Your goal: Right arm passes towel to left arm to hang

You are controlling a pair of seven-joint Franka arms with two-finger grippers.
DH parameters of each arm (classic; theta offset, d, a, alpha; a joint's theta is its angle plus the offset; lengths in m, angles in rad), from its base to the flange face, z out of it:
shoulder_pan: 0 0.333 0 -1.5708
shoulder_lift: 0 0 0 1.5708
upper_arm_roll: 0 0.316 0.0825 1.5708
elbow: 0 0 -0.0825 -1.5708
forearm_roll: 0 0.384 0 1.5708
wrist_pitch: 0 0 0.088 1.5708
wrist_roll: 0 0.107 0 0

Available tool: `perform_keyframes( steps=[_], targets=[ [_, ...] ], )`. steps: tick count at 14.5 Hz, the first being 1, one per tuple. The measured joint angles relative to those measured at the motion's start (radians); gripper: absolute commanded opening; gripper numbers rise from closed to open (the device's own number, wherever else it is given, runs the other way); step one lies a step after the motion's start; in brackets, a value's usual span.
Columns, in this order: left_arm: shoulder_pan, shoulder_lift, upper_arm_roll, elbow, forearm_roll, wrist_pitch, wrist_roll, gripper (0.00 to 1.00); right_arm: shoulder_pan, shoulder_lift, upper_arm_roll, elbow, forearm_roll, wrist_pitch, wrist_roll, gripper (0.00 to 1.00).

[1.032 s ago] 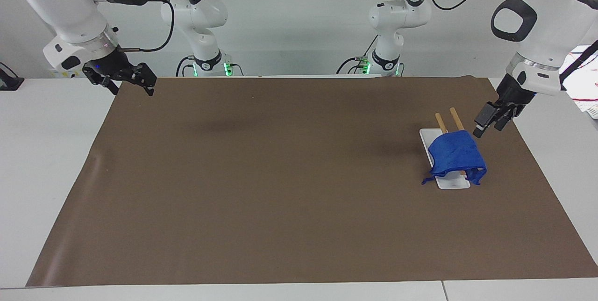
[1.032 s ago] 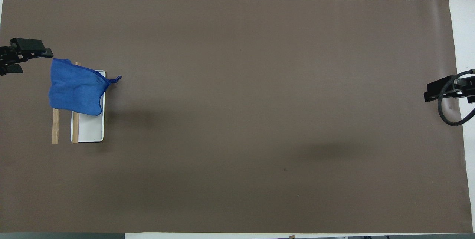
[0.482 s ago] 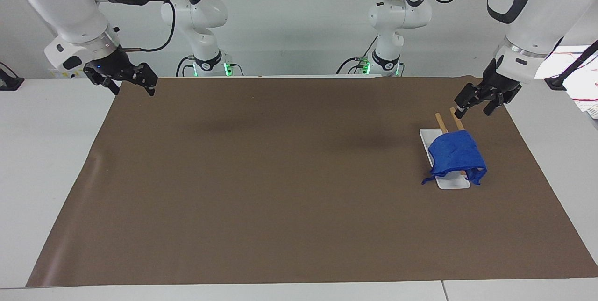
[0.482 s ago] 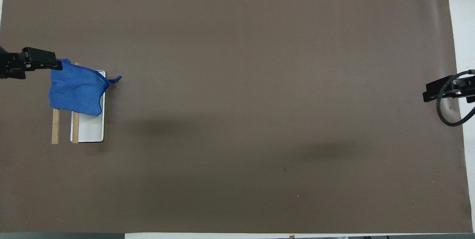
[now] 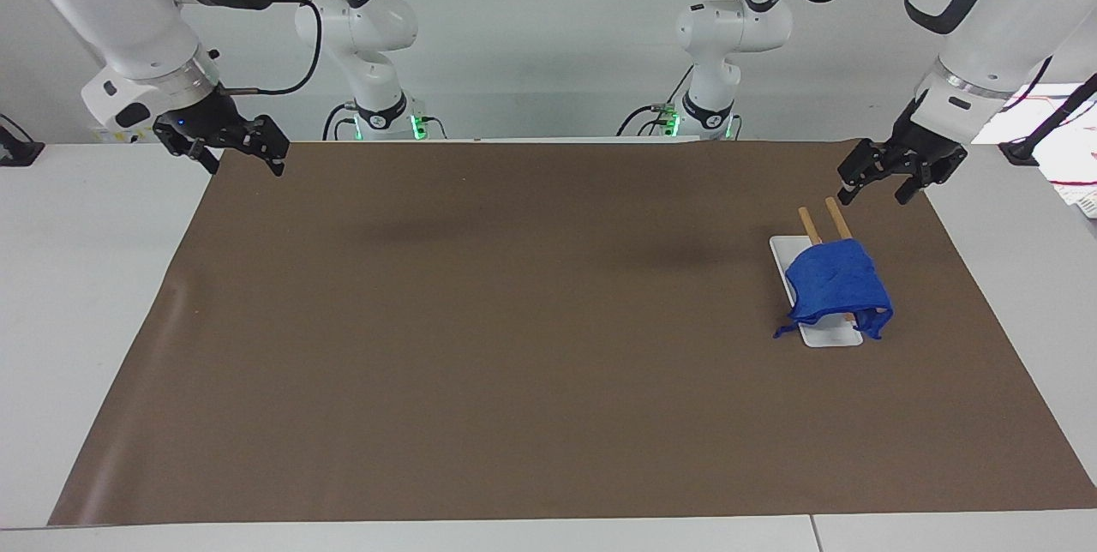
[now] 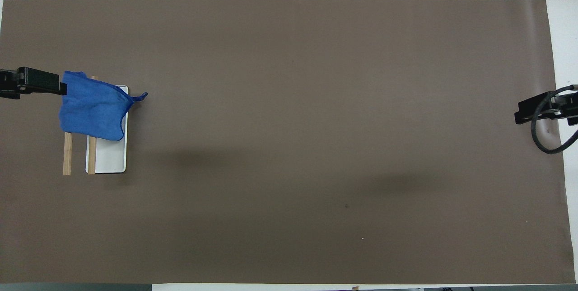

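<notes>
The royal-blue towel (image 5: 836,282) (image 6: 92,108) hangs draped over two wooden rods (image 5: 836,216) (image 6: 67,155) above a white base (image 5: 830,336) (image 6: 108,160), toward the left arm's end of the table. Its thin loop string (image 6: 140,97) trails off one corner onto the mat. My left gripper (image 5: 878,182) (image 6: 27,85) hovers open and holding nothing over the mat, beside the rods' towel-covered ends and clear of the towel. At the right arm's end, the right gripper (image 5: 240,153) (image 6: 537,112) waits open over the mat's edge, nothing in it.
A large brown mat (image 5: 514,321) (image 6: 289,146) covers most of the white table (image 5: 86,278). Besides the rack and towel, nothing else lies on the mat. Cables run by the arm bases (image 5: 386,119).
My left gripper has lifted and drawn back beside the towel toward the robots' end of the rods. The towel stays draped and the right arm has not moved.
</notes>
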Motion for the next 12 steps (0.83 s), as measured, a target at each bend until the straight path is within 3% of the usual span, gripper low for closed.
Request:
perform_keyframes(
  steps=[12],
  targets=[
    [-0.002, -0.002, -0.001, -0.008, 0.027, -0.02, 0.038, 1.0, 0.0, 0.0, 0.0, 0.0, 0.0, 0.0, 0.0, 1.0]
  ],
)
